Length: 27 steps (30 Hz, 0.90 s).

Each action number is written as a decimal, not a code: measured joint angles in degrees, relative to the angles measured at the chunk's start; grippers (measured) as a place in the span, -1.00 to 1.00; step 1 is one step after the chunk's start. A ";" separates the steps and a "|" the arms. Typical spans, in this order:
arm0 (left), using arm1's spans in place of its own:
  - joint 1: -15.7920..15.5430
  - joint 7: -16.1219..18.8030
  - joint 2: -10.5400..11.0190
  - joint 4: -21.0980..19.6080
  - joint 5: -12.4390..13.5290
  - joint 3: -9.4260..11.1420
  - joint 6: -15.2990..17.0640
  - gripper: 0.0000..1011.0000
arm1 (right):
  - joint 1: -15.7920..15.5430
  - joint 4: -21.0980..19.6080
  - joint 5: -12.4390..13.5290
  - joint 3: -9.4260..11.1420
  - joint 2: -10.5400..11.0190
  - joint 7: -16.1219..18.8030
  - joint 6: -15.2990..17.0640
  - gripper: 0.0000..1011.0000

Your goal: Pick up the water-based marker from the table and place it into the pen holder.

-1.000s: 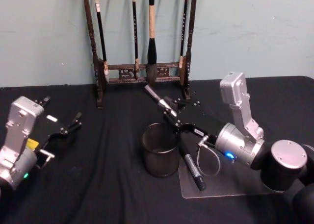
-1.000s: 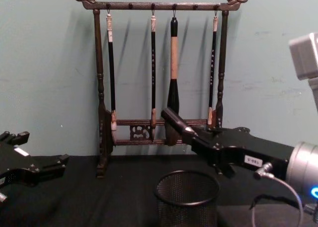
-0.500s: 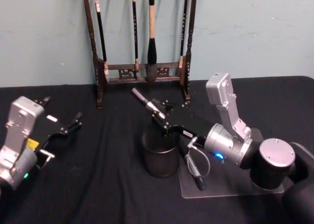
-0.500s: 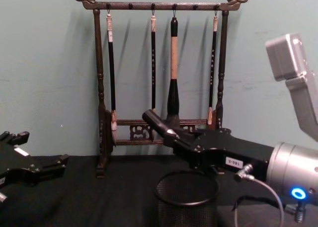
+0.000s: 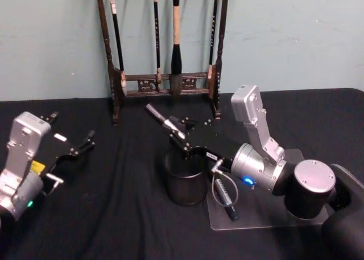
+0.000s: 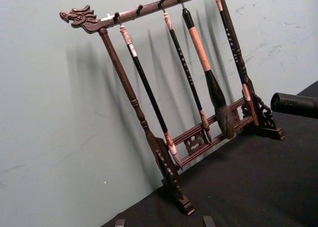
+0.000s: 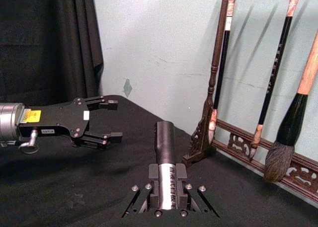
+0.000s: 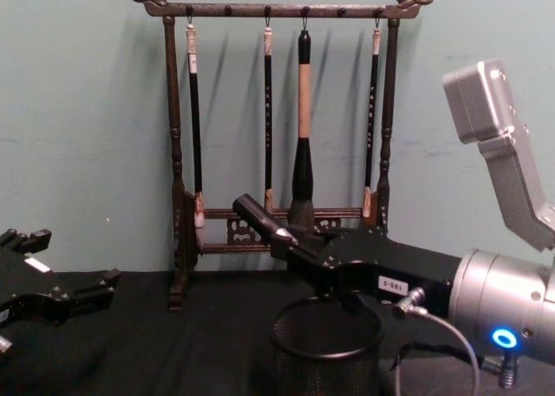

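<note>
Head view: the right gripper (image 5: 182,143) has its jaws clamped on the water-based marker (image 5: 161,118), held tilted just above the pen holder (image 5: 185,189) on the table (image 5: 125,214). Pickup looks done; only release remains. The left gripper (image 5: 77,151) sits parked aside, jaws spread and empty.

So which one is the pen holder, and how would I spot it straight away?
Find the tall wooden brush rack at the back of the black table. Just in front of it stands the pen holder, a small black mesh cup below the right gripper and its marker. It is the only round, open-topped thing there; the other marker beside it lies flat.
</note>
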 joint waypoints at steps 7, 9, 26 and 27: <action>0.00 0.00 0.00 0.00 0.00 0.00 0.00 1.00 | -0.05 0.00 0.00 0.05 0.02 0.00 0.01 -0.61; 0.00 0.00 0.00 0.00 0.00 0.00 0.00 1.00 | -0.06 0.00 0.00 0.06 0.03 0.00 0.02 -0.56; 0.00 0.00 0.00 0.00 0.00 0.00 0.00 1.00 | -0.12 -0.05 0.02 0.15 0.09 -0.03 0.01 0.51; 0.00 0.00 0.00 0.00 0.00 0.00 0.00 1.00 | -0.13 -0.06 0.03 0.15 0.09 -0.03 0.01 0.55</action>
